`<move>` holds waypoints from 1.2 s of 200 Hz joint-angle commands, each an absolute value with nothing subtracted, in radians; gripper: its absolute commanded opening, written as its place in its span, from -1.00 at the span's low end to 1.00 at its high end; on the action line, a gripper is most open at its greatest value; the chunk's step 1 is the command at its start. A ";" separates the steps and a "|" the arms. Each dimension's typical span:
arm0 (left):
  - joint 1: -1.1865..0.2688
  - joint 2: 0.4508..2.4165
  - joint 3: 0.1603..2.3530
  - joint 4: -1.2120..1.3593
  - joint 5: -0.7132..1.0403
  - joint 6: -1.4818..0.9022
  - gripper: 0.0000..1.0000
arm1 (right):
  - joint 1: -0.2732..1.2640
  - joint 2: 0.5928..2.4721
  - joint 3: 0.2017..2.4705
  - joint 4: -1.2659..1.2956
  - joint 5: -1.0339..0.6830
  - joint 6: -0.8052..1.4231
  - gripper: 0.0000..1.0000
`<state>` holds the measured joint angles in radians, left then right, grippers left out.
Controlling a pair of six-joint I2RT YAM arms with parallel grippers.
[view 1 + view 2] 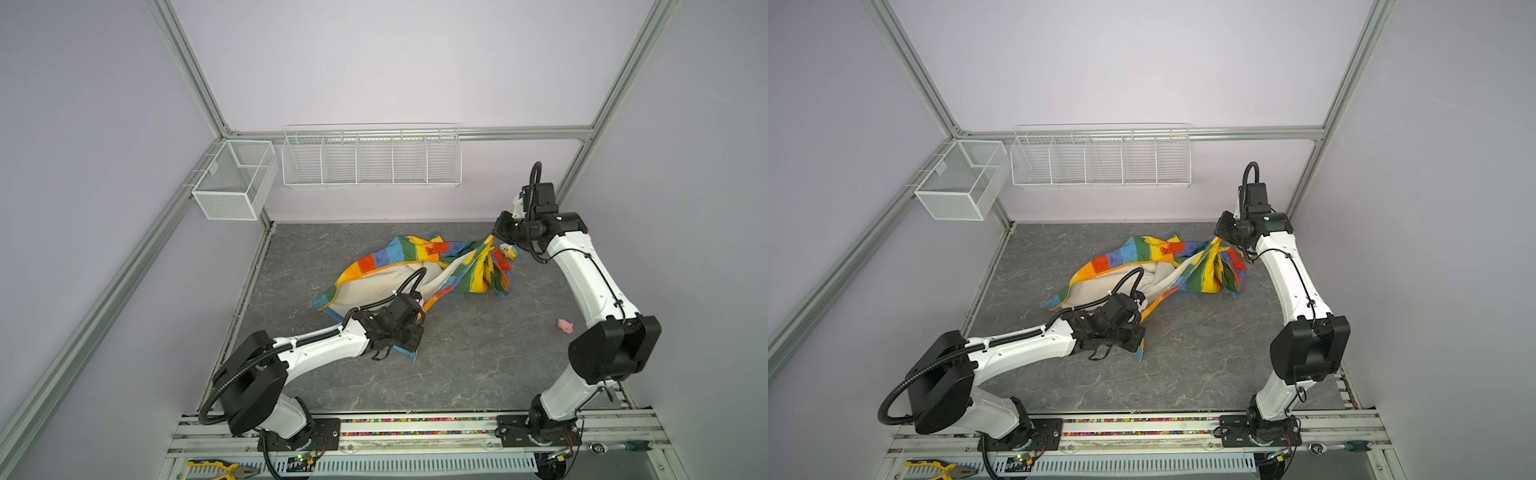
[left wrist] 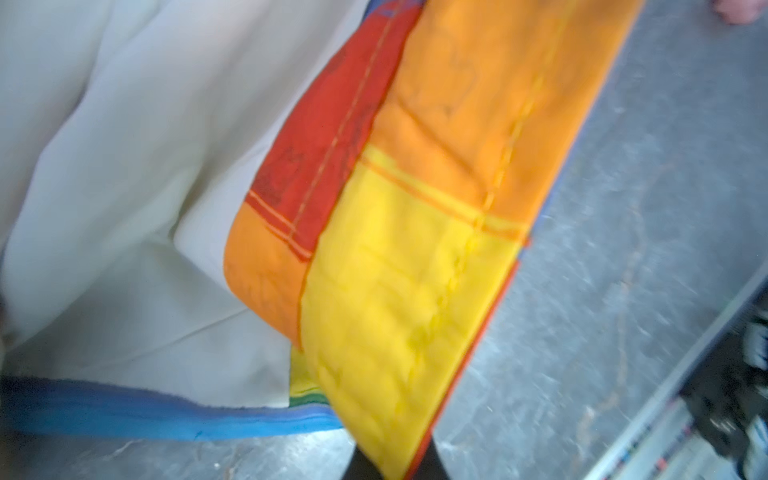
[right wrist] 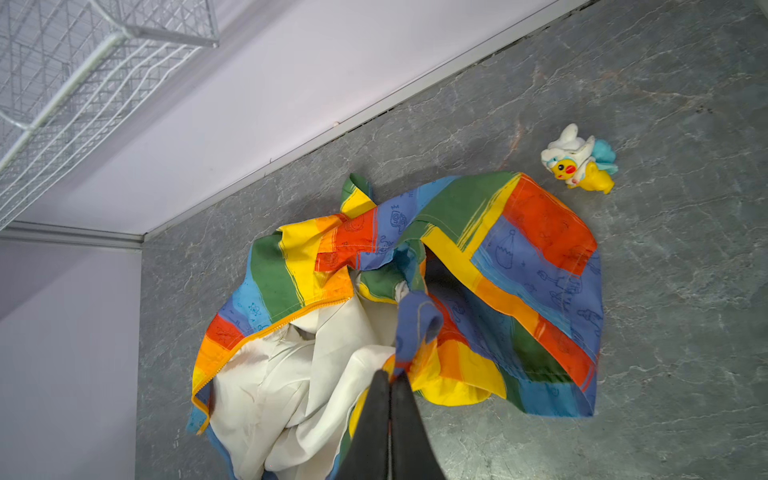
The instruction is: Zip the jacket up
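Left pincer (image 2: 395, 461) pinching jacket (image 2: 415, 291) edge (view blurred), mostly cropped out

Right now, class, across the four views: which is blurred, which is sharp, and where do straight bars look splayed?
Left wrist view: smeared, the jacket stitching soft. Right wrist view: sharp, the jacket's doodles and the toy crisp. Both top views: even light, frame posts leaning outward.

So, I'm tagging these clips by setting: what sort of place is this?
Probably a robotics lab test cell. An aluminium frame encloses plain walls, a left arm and right arm are bolted to a front rail, and pliers lie by the wiring.
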<state>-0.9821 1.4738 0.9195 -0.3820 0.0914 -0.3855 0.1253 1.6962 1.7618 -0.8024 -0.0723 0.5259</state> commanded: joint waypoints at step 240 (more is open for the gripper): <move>-0.624 1.507 0.956 -0.680 0.117 -0.452 0.01 | 0.184 2.028 2.004 -0.712 -0.301 0.509 0.44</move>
